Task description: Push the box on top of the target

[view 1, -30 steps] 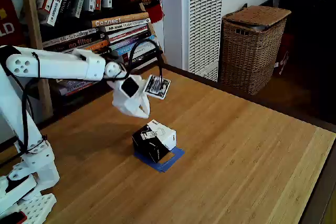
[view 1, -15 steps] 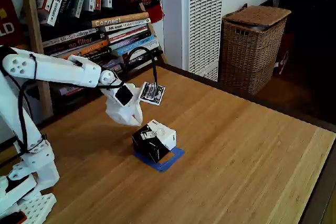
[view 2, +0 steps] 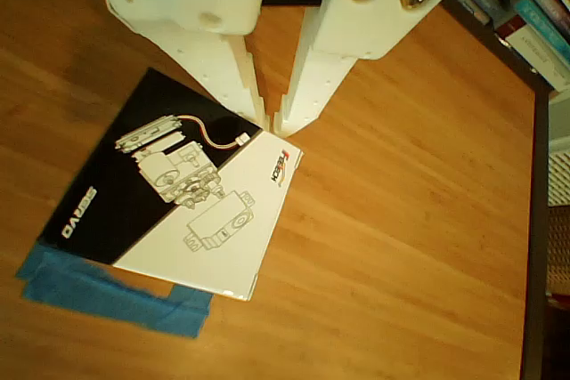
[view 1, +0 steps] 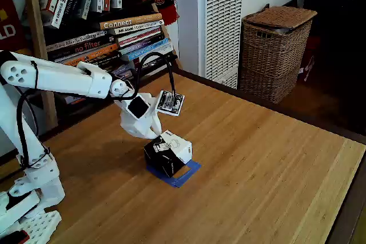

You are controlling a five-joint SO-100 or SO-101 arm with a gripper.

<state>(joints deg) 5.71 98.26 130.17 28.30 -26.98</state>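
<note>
One white robot gripper, its fingers clenched together and grasping nothing, presses against the back edge of one box on a wooden surface. The box sits mostly over one blue tape target, with tape showing along its front edge. A small nudge seems left.

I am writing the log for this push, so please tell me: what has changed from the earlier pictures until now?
The hand has come down toward the table and now sits right at the back top edge of the box, fingers nearly together. It took hold of nothing. The box has not visibly moved; it rests partly over the target, whose blue tape shows at the front.
</note>
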